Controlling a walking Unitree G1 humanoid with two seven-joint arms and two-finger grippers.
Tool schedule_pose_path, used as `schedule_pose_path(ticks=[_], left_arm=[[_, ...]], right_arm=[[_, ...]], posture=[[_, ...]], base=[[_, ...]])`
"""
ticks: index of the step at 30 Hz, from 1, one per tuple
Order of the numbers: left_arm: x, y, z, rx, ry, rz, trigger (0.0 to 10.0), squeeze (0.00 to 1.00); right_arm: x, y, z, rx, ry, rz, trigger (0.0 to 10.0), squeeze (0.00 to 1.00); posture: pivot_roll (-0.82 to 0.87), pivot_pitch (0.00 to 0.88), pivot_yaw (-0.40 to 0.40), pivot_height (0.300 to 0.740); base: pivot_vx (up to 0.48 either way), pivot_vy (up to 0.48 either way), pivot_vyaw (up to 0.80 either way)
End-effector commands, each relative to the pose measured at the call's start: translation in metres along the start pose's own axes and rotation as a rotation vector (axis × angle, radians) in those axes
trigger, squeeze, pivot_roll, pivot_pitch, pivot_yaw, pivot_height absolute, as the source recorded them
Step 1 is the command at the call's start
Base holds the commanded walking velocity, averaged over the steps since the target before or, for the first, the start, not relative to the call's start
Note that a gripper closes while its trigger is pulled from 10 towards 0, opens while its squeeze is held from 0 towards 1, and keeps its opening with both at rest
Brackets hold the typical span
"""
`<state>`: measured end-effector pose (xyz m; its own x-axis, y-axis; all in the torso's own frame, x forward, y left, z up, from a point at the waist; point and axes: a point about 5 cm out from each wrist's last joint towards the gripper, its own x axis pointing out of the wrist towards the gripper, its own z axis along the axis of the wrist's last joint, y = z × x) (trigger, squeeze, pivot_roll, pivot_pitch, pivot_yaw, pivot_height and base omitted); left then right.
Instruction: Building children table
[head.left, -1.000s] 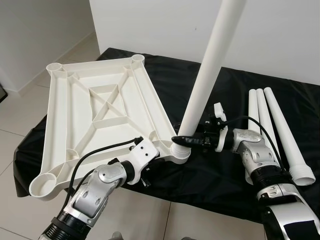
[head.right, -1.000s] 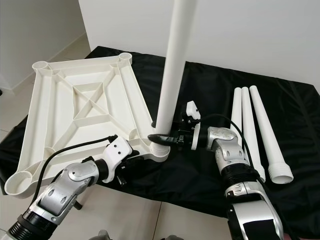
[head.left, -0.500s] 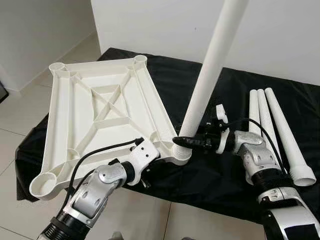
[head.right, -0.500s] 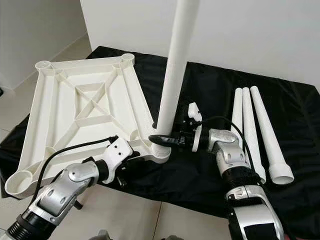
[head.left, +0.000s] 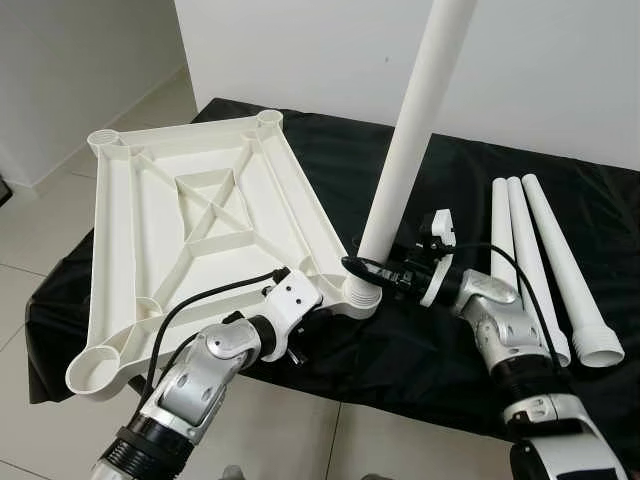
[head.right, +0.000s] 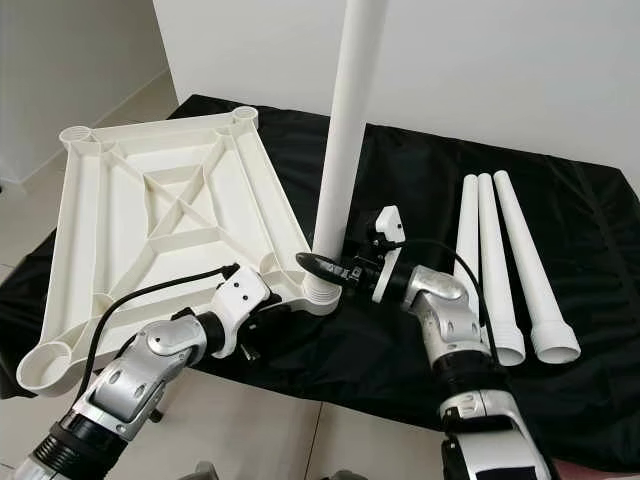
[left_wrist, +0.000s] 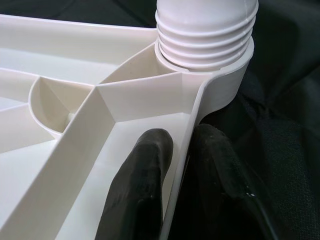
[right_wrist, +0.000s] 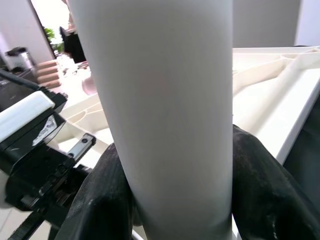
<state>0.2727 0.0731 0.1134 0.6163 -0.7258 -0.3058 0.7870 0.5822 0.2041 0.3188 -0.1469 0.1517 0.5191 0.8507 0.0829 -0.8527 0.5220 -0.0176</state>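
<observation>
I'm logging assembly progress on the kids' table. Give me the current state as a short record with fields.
tabletop: white tabletop, upside down, ribs up, on the black cloth
leg being fitted: white table leg upright, threaded end in the near corner socket
right gripper: jaws shut on that leg just above the socket
left gripper: jaws pinching the tabletop's edge wall beside the socket
spare legs: three, lying side by side on the cloth
</observation>
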Motion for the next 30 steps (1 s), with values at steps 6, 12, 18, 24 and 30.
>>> schedule_pose_path(ticks=[6, 12, 18, 24, 30], left_arm=[[0.003, 0.004, -0.014, -0.03, 0.044, 0.098, 10.0, 0.0], [0.005, 0.004, -0.015, -0.039, 0.046, 0.114, 10.0, 0.0], [0.006, 0.004, -0.014, -0.046, 0.041, 0.119, 10.0, 0.0], [0.011, 0.003, -0.013, -0.071, 0.036, 0.163, 10.0, 0.0], [0.02, -0.003, -0.009, -0.105, 0.022, 0.186, 10.0, 0.0]], right_arm=[[0.003, 0.003, 0.01, -0.001, -0.057, -0.161, 0.0, 0.0], [0.006, 0.004, 0.015, -0.014, -0.066, -0.311, 0.0, 0.0], [0.011, 0.017, 0.022, -0.028, -0.092, -0.369, 0.0, 0.0], [0.02, 0.036, 0.022, 0.012, -0.121, -0.436, 0.0, 0.0], [0.026, 0.047, 0.024, 0.01, -0.143, -0.531, 0.0, 0.0]], posture=[[-0.02, 0.0, -0.048, 0.74], [-0.02, 0.0, -0.048, 0.74], [-0.02, 0.0, -0.049, 0.74], [-0.02, 0.0, -0.048, 0.74], [-0.02, 0.001, -0.046, 0.74]], base=[[0.0, 0.0, 0.0], [0.0, 0.0, 0.0], [0.0, 0.0, 0.0], [0.0, 0.0, 0.0], [0.0, 0.0, 0.0]])
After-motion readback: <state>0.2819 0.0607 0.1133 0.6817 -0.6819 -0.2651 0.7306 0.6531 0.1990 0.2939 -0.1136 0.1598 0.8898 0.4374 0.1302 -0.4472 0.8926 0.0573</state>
